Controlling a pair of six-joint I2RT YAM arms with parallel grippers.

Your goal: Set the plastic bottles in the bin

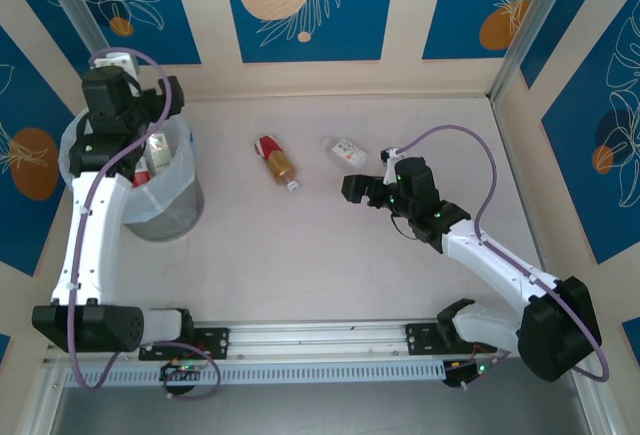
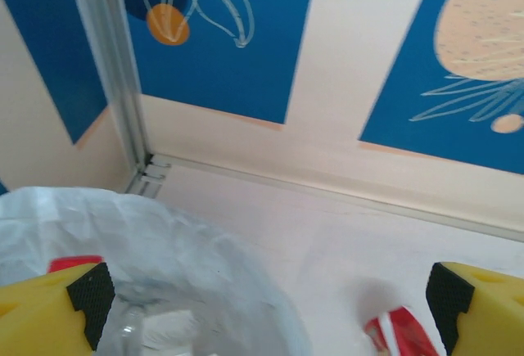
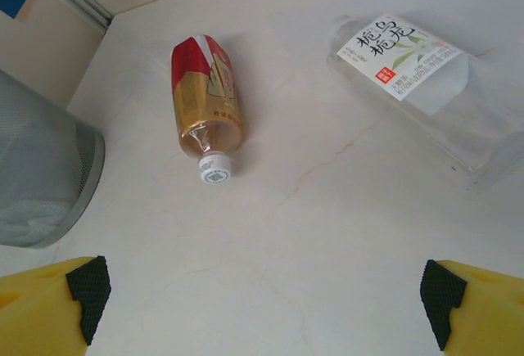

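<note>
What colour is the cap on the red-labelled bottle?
White cap, clearest from the right wrist.

We're seeing bright, even light with soft, short shadows. Left wrist view's mushy: the red-labelled plastic bottle (image 2: pixel 401 327) at lower right is a blur. Right wrist view's crisp, print readable on the clear white-labelled plastic bottle (image 3: pixel 409 69) upper right.

Blurred red-labelled bottle (image 2: pixel 399 330), half beyond the bottom edge.

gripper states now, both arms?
Left gripper: open, holding nothing.
Right gripper: open, holding nothing.
</note>
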